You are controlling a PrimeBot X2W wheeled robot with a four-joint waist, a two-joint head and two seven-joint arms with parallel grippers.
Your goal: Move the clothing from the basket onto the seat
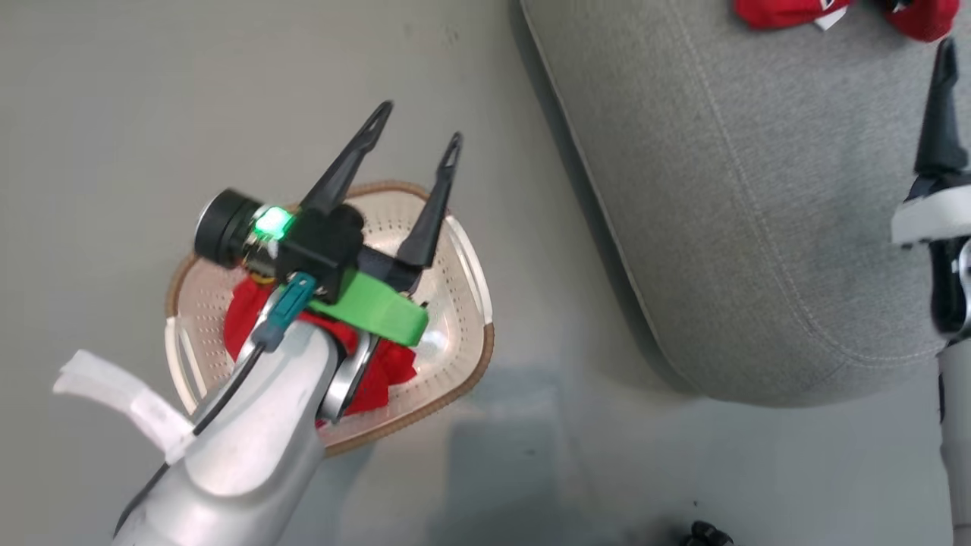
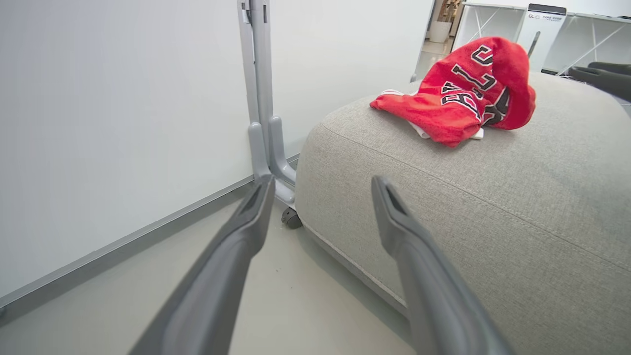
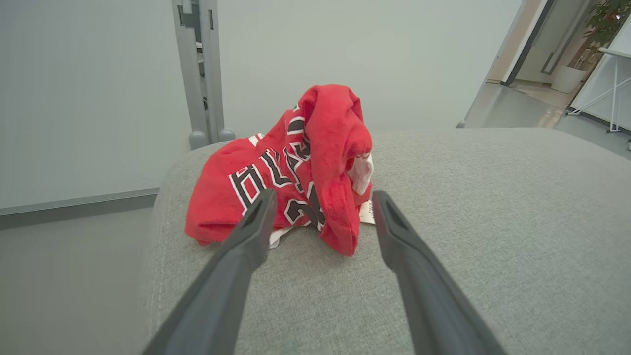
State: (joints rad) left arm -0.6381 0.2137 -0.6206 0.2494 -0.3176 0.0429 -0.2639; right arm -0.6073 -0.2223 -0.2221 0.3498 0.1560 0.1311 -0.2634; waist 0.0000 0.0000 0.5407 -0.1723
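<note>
The jersey [image 3: 276, 172] already lies on the seat [image 1: 743, 227], toward 1 o'clock in the head view. The right gripper [image 3: 324, 197] hovers just in front of it with its fingers spread and nothing between them. The other red piece [image 1: 391, 375] is in the basket [image 1: 455, 318] on the floor, at about 8 o'clock. The left gripper [image 1: 419, 125] hangs above it, open and empty, and its fingers point toward 1 o'clock past the rim, not at the cloth. I judge that the step in hand is to draw both empty arms back, with the jersey left on the seat. To pick up the piece in the basket well after that, the wrist should tip down first and the fingers stay wide. They should close on a thick fold in the middle of the heap, away from the light basket wall. The lift should go straight up until the cloth clears the rim.
</note>
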